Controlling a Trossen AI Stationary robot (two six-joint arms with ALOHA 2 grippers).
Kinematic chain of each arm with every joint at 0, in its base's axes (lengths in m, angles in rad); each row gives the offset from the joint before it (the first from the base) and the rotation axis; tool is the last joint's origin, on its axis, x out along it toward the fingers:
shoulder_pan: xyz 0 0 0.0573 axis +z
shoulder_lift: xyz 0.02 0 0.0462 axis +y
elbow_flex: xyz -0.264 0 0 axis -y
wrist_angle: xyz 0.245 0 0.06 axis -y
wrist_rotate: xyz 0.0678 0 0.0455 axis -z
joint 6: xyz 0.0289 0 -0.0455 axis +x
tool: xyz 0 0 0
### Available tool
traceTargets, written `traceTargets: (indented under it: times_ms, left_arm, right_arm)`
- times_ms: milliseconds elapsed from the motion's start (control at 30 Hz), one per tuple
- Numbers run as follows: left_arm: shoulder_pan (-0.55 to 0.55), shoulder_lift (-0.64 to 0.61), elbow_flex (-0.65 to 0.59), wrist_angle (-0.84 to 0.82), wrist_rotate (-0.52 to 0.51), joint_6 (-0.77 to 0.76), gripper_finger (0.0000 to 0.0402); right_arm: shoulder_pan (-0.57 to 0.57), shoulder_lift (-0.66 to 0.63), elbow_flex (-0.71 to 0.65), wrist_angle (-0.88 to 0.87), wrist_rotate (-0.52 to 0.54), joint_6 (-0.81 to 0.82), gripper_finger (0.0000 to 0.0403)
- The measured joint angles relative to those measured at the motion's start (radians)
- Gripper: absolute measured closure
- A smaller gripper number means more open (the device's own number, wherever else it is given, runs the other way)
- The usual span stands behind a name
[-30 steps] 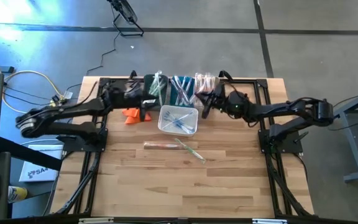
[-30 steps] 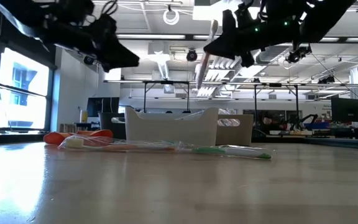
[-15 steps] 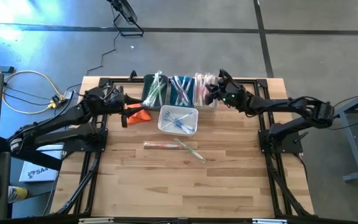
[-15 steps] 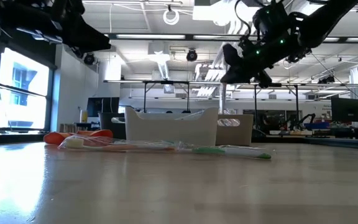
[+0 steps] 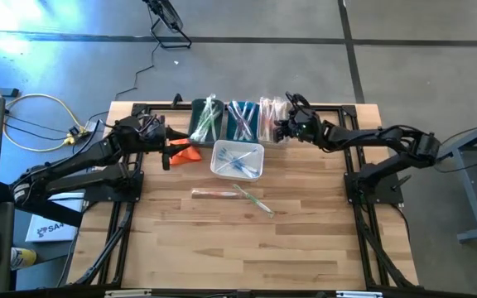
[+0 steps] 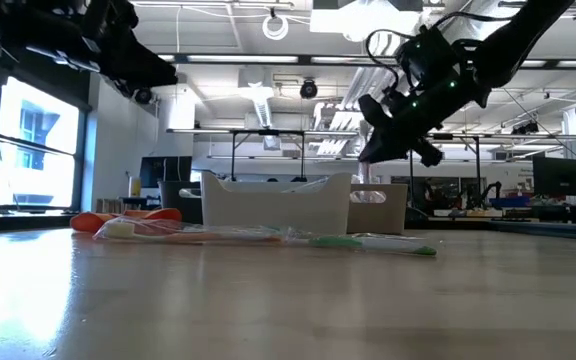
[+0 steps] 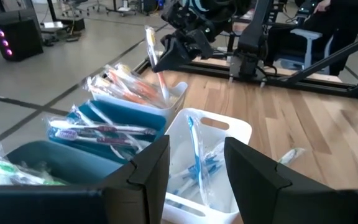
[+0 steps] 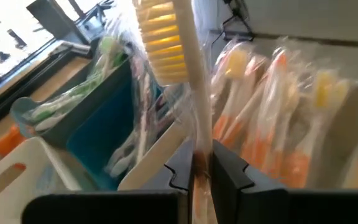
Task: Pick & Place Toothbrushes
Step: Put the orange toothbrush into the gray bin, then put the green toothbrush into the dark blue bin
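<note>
My right gripper (image 5: 281, 129) hovers over the far right bin (image 5: 265, 106) of orange-handled toothbrushes (image 8: 272, 118), shut on a wrapped whitish toothbrush (image 8: 188, 93) with a yellow head (image 8: 160, 34). The left wrist view shows that toothbrush (image 7: 155, 59) standing nearly upright. My left gripper (image 7: 194, 180) is open and holds nothing, at the left beside the orange cloth (image 5: 185, 152). Two wrapped toothbrushes, one pinkish (image 5: 214, 194) and one green (image 5: 255, 200), lie flat on the table. A white bin (image 5: 257, 153) holds blue ones. My right gripper pinches the whitish toothbrush's handle (image 8: 199, 146), around its middle, between its two fingers. The fingers come from the table's right, slanting down, and lie across the handle. The brush stands nearly upright, head up, with its lower end (image 7: 165, 93) down among the orange brushes in the bin.
A green bin (image 5: 197, 116) and a blue bin (image 5: 232, 131), both with wrapped toothbrushes, stand left of the far right bin along the far edge. Bare wood stretches from the two loose toothbrushes to the near edge. Black frame rails (image 5: 363, 199) run along both sides.
My right gripper has gone toward the far edge and down over the far right bin, rolling as it went; the toothbrush, slanted before, now stands nearly upright. My left gripper has drawn back from the bins toward the table's left edge, then stayed still.
</note>
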Motion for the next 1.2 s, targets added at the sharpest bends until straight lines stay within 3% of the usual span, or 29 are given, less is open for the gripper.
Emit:
traceTargets:
  times_ms: [333, 700, 867, 1200]
  left_arm:
    - [0.0, 0.01, 0.0, 0.0, -0.001, -0.021, 0.0251]
    - [0.0, 0.01, 0.0, 0.0, -0.002, -0.022, 0.0251]
    - [0.0, 0.01, 0.0, 0.0, -0.002, -0.022, 0.0251]
    - [0.0, 0.01, 0.0, 0.0, -0.002, -0.023, 0.0251]
  right_arm:
    - [-0.007, 0.062, 0.0, 0.015, -0.026, 0.027, 0.0373]
    - [-0.006, 0.059, 0.0, 0.026, 0.012, 0.0, 0.0285]
    - [-0.006, 0.015, 0.0, 0.035, 0.012, -0.005, 0.0259]
    - [-0.004, -0.144, 0.0, 0.037, -0.004, -0.065, 0.0265]
